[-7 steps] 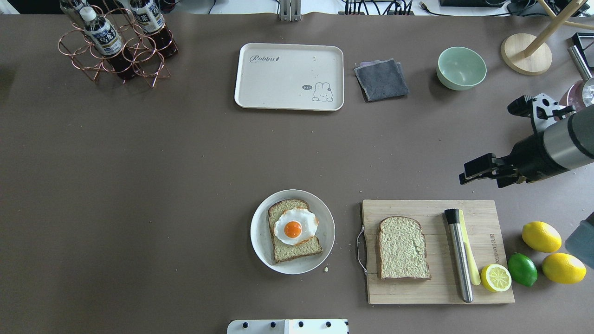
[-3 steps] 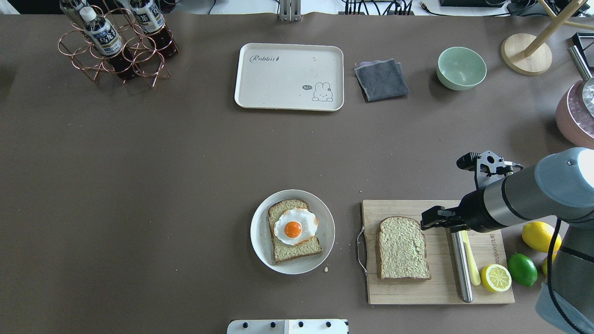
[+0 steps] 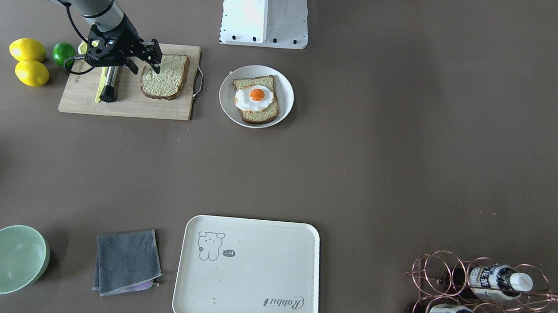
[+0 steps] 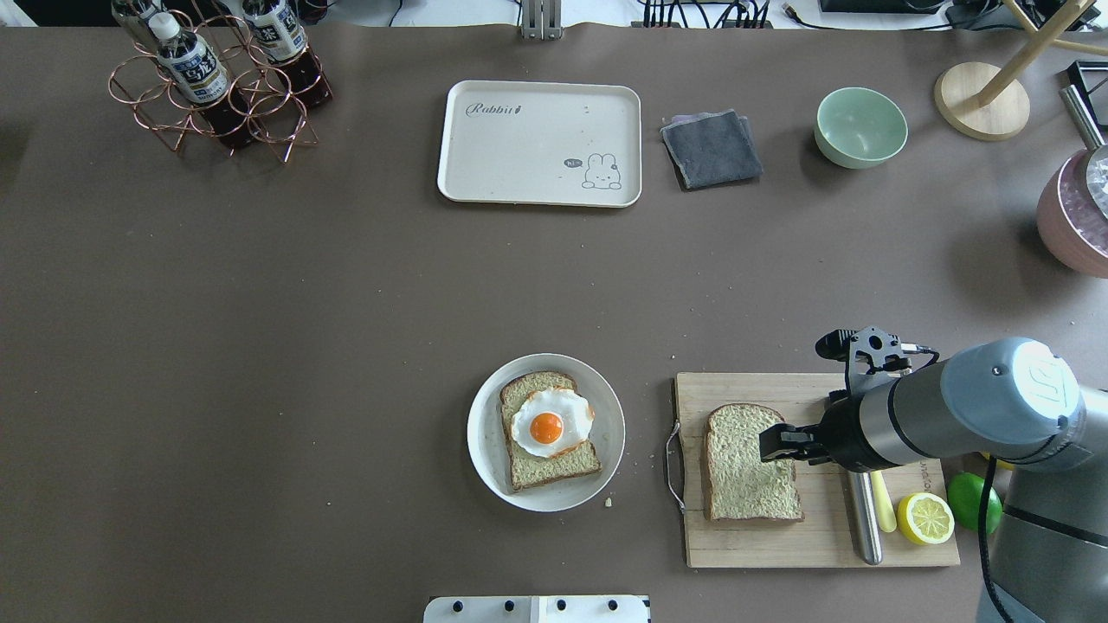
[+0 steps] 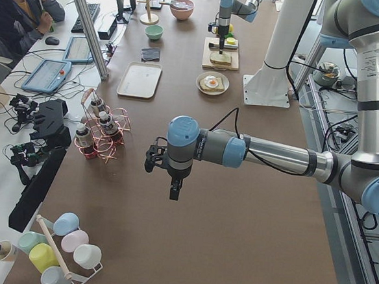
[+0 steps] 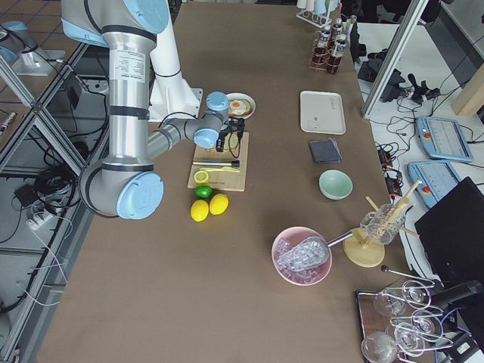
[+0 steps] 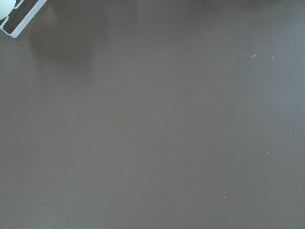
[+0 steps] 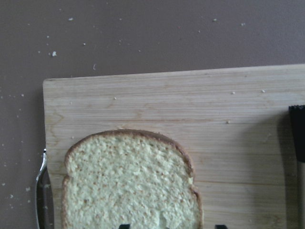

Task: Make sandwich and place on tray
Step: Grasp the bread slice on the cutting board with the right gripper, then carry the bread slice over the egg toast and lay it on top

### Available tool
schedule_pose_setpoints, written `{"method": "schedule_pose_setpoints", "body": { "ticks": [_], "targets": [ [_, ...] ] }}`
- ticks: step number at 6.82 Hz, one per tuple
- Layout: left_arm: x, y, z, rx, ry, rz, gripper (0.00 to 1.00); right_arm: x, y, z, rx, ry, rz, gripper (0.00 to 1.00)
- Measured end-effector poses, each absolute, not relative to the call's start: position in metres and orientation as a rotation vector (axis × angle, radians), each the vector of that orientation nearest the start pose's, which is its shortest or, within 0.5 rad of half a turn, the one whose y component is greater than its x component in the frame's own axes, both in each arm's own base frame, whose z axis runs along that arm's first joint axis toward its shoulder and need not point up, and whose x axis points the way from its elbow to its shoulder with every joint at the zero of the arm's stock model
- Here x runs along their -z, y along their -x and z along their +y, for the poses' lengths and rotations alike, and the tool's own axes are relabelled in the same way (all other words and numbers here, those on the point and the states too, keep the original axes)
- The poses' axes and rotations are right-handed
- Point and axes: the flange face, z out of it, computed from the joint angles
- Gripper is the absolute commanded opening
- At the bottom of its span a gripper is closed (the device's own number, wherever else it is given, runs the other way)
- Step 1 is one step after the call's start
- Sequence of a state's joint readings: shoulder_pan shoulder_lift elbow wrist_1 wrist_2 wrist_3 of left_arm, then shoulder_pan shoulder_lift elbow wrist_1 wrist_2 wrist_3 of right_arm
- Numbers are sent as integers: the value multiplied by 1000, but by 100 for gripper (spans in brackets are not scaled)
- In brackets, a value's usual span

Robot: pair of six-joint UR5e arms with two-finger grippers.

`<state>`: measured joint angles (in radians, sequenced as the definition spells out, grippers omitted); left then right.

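Observation:
One bread slice [image 4: 749, 467] lies on the wooden cutting board and also shows in the right wrist view [image 8: 128, 186]. The other slice [image 4: 532, 472] lies on the round white plate with the fried egg [image 4: 550, 422] on top. The cream tray [image 4: 519, 143] sits at the far middle of the table with nothing on it. My right gripper [image 4: 773, 444] is open and empty and hovers over the right edge of the board's slice [image 3: 162, 85]. My left gripper [image 5: 172, 187] shows only in the exterior left view, above bare table; I cannot tell whether it is open or shut.
The cutting board [image 4: 814, 541] also holds a metal cylinder tool [image 4: 863, 528] and a half lemon [image 4: 924, 517]. A lime [image 4: 965, 495] lies beside the board, and lemons [image 3: 28, 49] lie beyond it. A grey cloth [image 4: 710, 149], a green bowl [image 4: 859, 127], a bottle rack [image 4: 216, 82] and a pink ice bowl [image 4: 1069, 225] stand around the table.
My right arm has swung in from the table's right edge, toward the robot and leftward, and now hangs over the cutting board's bread slice. The bread, egg and tray have not moved.

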<state>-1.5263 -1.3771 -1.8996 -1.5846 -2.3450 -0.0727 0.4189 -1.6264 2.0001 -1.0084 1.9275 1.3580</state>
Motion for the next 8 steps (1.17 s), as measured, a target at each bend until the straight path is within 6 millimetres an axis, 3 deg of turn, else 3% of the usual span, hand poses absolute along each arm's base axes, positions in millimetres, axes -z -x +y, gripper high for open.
{"method": "schedule_pose_setpoints", "body": {
  "ticks": [1, 2, 5, 6, 8],
  "targets": [
    [-583, 45, -418, -30, -95, 779, 98, -423, 395, -283, -23, 25, -979, 16],
    [-583, 45, -418, -30, -95, 779, 98, -426, 395, -283, -25, 24, -975, 0],
    [-586, 45, -417, -28, -89, 778, 98, -426, 397, -285, -25, 27, -978, 0],
    [-586, 45, -416, -28, -89, 779, 98, -413, 392, -288, -22, 29, -1006, 0],
    [-585, 45, -416, -29, -91, 780, 98, -354, 386, -307, -3, 30, -1132, 0]
  ]
}}
